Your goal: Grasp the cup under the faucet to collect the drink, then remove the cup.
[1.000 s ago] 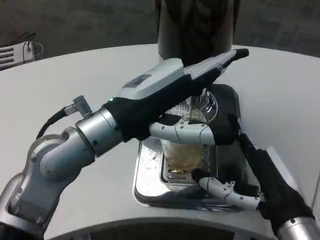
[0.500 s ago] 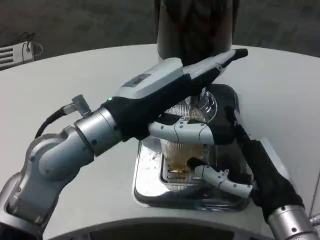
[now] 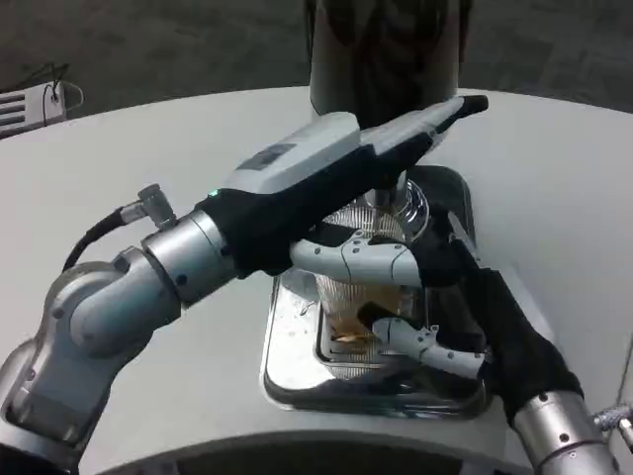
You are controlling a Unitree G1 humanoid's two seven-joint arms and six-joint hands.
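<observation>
White round tabletop (image 3: pixel 119 178) is filling most of the view, dark floor behind it. Tall dark shiny drink dispenser (image 3: pixel 386 54) is standing at the far middle of the tabletop, top cut off by the frame edge. Left silver forearm (image 3: pixel 129 297) is reaching in from lower left, angled up toward the dispenser. Left robot hand (image 3: pixel 326 183) is lying stretched out over the cup, white back up, long fingers pointing at the dispenser base, thumb (image 3: pixel 361 259) wrapping across the front of the cup; fingers are wide open, so this robot hand is not clamping on the cup. Silver drip tray (image 3: pixel 287 366) is sitting on the tabletop just in front of the dispenser, rim shiny, a few wet spots on its left side. Right forearm (image 3: pixel 564 435) is coming in from lower right. Right robot hand (image 3: pixel 465 317) is resting at the right side of the tray, black palm side toward the cup, one white finger (image 3: pixel 425 341) lying along the cup's lower right; cannot tell if it is gripping or just touching. Clear ribbed cup (image 3: pixel 356 297) is standing upright on the drip tray, directly below the faucet, amber drink showing in the lower part. Faucet (image 3: pixel 401 193) is poking down just above the cup rim, mostly hidden by the left fingers.
</observation>
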